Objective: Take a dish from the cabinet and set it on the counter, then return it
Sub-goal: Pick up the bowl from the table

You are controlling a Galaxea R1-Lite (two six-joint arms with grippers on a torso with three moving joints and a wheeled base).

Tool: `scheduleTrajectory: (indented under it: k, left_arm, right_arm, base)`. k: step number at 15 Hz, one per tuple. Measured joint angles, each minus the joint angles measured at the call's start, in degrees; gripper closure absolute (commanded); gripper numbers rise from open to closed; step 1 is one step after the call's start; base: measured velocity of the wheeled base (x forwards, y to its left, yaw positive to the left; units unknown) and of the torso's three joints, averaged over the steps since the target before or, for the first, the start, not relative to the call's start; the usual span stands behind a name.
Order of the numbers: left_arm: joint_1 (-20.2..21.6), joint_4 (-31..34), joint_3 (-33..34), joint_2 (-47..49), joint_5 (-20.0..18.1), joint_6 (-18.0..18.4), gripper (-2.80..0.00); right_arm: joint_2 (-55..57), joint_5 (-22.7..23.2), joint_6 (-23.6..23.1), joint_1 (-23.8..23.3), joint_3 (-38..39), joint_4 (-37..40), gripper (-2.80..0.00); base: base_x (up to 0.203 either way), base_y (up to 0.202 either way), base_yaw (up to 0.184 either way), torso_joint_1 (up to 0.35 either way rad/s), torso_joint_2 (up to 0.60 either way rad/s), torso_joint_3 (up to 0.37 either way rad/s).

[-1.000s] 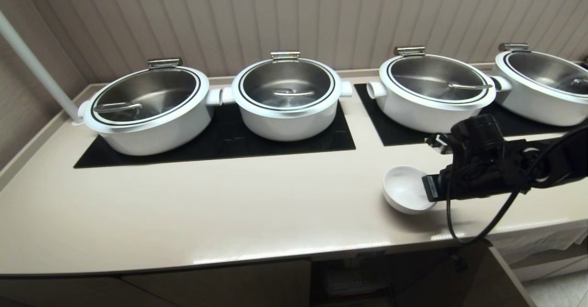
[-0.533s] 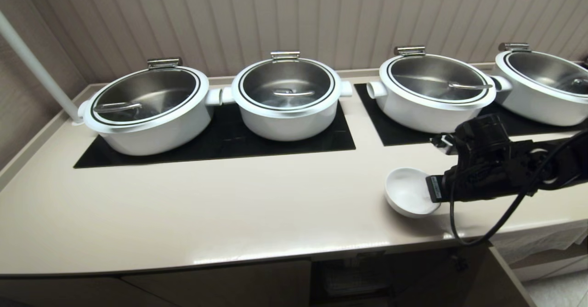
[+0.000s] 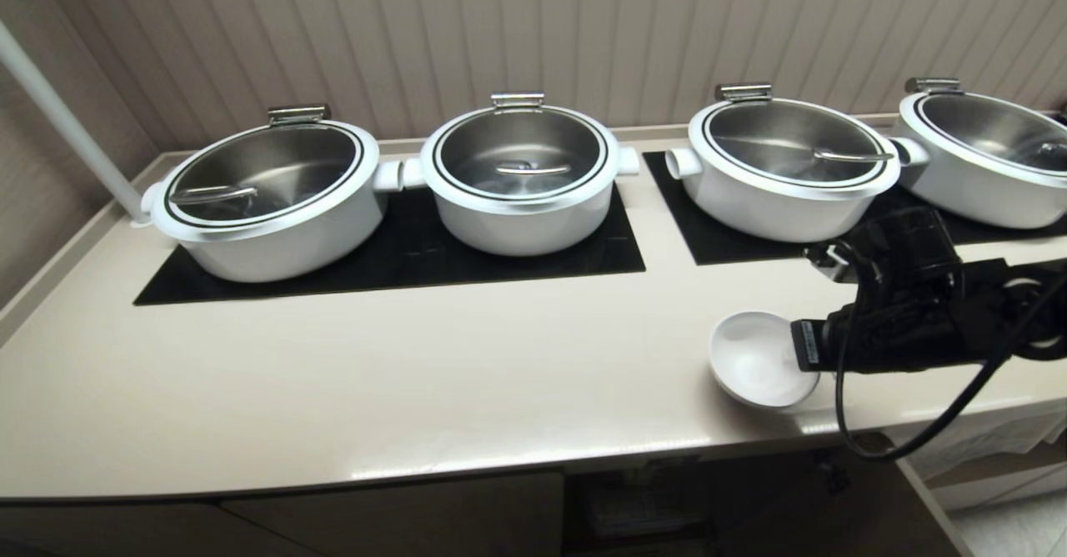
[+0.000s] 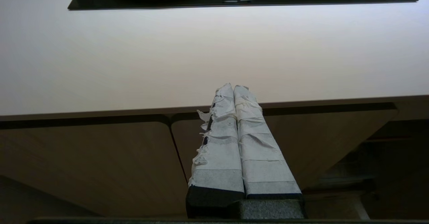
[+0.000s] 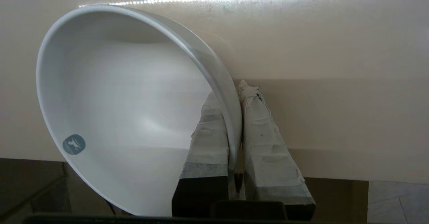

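Your bowl at the tabletop's front edge

Right end effector (image 5: 234,116) clamps the white bowl (image 3: 754,361) rim at 3 o'clock; tabletop (image 3: 417,373) open toward 9 o'clock.

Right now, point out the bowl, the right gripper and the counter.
bowl (image 3: 754,361), head view, inner surface.
right gripper (image 5: 234,116), right wrist view, between fingertips at the rim.
counter (image 3: 417,373), head view, bare top.

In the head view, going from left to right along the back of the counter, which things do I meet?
White pole → first pot → second pot → third pot → fourth pot, cut by the picture's edge.
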Motion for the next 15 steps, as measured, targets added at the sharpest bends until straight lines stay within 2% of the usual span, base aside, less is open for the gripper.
scheduleTrajectory:
  k: [5, 10, 15]
  left_arm:
    - [-0.02, 0.0, 0.0, 0.0, -0.08, 0.0, 0.0]
    - [-0.02, 0.0, 0.0, 0.0, -0.04, 0.0, 0.0]
    - [-0.02, 0.0, 0.0, 0.0, -0.02, 0.01, 0.0]
  right_arm:
    - [-4.9, 0.14, 5.67, 0.2, 4.79, -0.06, 0.0]
    - [-11.91, 0.18, 6.23, 1.14, 8.93, 1.16, 0.0]
    - [-20.05, 0.28, 6.3, 2.16, 16.33, 2.34, 0.0]
  base:
    - [0.0, 0.0, 0.0, 0.0, 0.0, 0.0]
    - [0.0, 0.0, 0.0, 0.0, 0.0, 0.0]
    - [0.0, 0.0, 0.0, 0.0, 0.0, 0.0]
